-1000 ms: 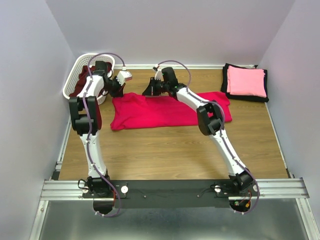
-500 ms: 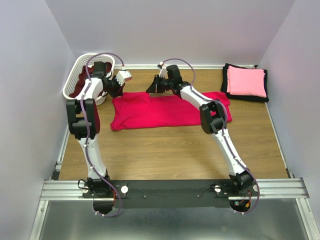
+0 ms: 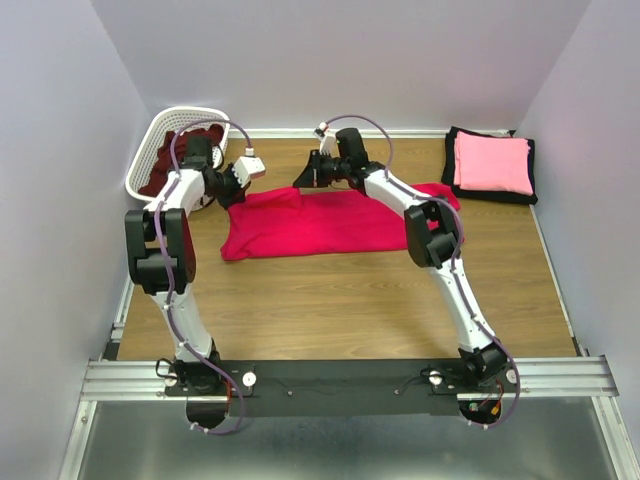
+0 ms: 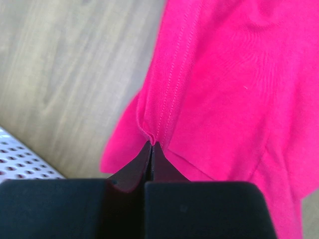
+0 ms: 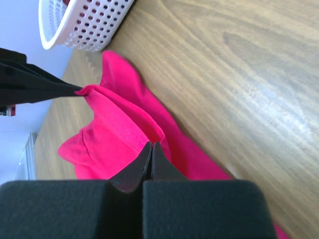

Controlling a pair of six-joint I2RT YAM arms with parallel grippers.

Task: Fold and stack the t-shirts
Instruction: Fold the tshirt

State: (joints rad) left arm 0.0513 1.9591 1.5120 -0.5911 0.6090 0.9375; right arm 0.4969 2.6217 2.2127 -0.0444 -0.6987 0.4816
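Note:
A crimson-red t-shirt (image 3: 330, 222) lies spread across the middle of the table. My left gripper (image 3: 231, 188) is shut on its far left hem (image 4: 159, 124), with the cloth puckered at the fingertips. My right gripper (image 3: 303, 181) is shut on a raised fold (image 5: 130, 130) of the same far edge. The left fingers (image 5: 45, 87) show in the right wrist view, pinching the same ridge. A folded light pink t-shirt (image 3: 492, 163) rests on a black t-shirt (image 3: 452, 152) at the back right. A dark maroon t-shirt (image 3: 168, 172) sits in the basket.
A white lattice basket (image 3: 152, 140) (image 5: 84, 22) stands at the back left corner, just behind my left gripper. Purple walls close in the back and both sides. Bare wooden tabletop (image 3: 330, 300) lies between the red shirt and the arm bases.
The left arm's elbow has swung left and lower. The right wrist has crept back and to the right. Both keep pinching the red shirt's far edge, which is drawn a little tauter.

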